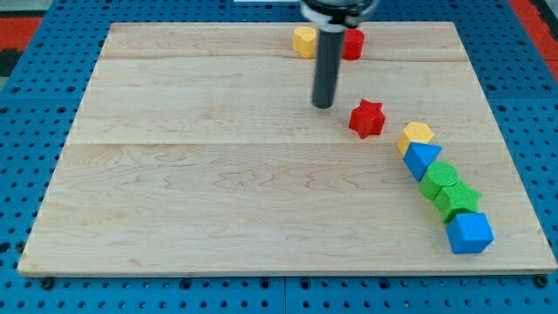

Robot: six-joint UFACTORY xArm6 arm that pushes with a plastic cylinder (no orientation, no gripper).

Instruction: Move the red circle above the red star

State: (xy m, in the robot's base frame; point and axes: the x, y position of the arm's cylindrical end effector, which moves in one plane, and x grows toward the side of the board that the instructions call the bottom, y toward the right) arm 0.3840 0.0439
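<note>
Wooden board (218, 192) with coloured blocks (440, 183)

My tip (323, 105) left of red star (367, 118), below red circle (352, 43).

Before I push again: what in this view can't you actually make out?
- Red circle: its left part hidden behind my rod, so shape unconfirmed.
- Yellow block: right edge hidden by the rod; contact with the red one unclear.
- Two green blocks: overlapping, shapes unclear.
- My tip: left of the red star; apart.
</note>
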